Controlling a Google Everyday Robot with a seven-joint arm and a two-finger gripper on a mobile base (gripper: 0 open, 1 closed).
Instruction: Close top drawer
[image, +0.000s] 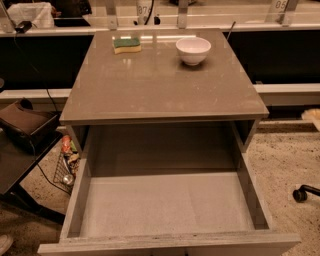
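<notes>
The top drawer (165, 241) is pulled far out of the grey cabinet (160, 90) toward the camera. Its pale-grey box is deep and holds nothing. Its front panel runs along the bottom edge of the view, and the handle is on its near face, cut off by that edge. My gripper is out of view. Only a pale sliver of the arm (314, 115) shows at the right edge, level with the cabinet top and well apart from the drawer.
A white bowl (193, 50) and a green-and-yellow sponge (126, 45) sit at the back of the cabinet top. A dark seat (25, 125) and a wire basket (66, 167) stand close on the left. A chair wheel (300, 194) is on the floor at right.
</notes>
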